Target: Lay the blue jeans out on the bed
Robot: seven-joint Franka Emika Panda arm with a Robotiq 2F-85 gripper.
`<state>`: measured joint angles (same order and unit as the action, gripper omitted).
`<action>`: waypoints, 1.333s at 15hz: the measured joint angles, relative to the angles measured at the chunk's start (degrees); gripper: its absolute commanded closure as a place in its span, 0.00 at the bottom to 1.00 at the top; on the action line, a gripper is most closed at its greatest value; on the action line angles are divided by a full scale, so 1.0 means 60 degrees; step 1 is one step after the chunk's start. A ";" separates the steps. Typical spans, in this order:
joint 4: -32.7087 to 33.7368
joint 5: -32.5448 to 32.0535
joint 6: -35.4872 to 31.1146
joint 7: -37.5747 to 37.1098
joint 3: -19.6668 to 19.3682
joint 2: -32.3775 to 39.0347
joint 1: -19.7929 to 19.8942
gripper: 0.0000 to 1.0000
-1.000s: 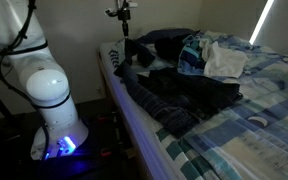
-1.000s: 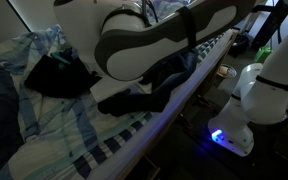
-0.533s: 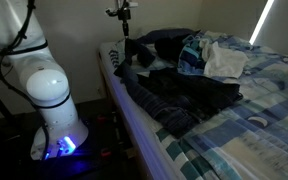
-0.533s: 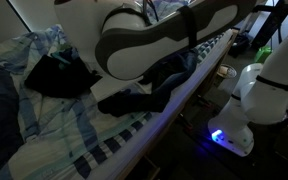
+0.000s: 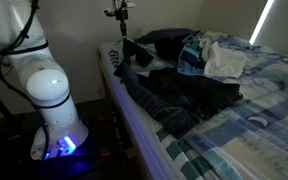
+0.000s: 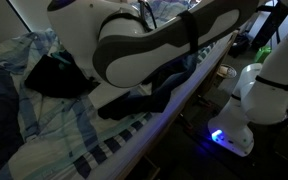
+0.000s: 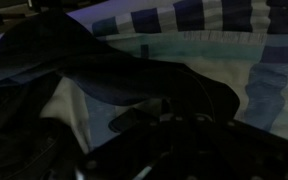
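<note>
The blue jeans (image 5: 184,95) (image 6: 149,98) lie bunched near the bed's near edge, dark and creased, and also show below the arm. The bed (image 5: 259,115) has a plaid light blue and white cover (image 6: 74,140). In the wrist view my gripper (image 7: 179,125) sits low in the picture, very dark and shut. A raised fold of the jeans (image 7: 124,75) runs straight into the jaws, above the plaid cover (image 7: 214,45). In one exterior view the gripper is hidden; the big white arm link (image 6: 154,40) blocks it.
A white cloth (image 5: 224,62) and a small bright-blue garment (image 5: 191,55) lie on the bed behind the jeans. Another dark cloth (image 6: 59,75) lies further in. The robot base (image 5: 61,140) stands beside the mattress edge. My gripper hangs at the bed's corner.
The white arm link has shifted slightly to the left in an exterior view. The jeans and the other cloths lie as before.
</note>
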<state>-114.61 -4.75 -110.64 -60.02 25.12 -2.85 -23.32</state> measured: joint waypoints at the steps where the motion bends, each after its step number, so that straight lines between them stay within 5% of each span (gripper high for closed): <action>1: 0.0098 -0.0115 0.0020 0.0004 0.0075 0.0092 -0.0050 0.97; 11: 0.2610 -0.1449 0.1279 0.0875 0.0314 0.2526 -0.1199 0.97; 20: 0.5244 -0.2095 0.2762 0.1949 -0.0405 0.4630 -0.3315 0.97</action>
<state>-83.15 -17.32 -94.07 -48.33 22.69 24.93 -43.21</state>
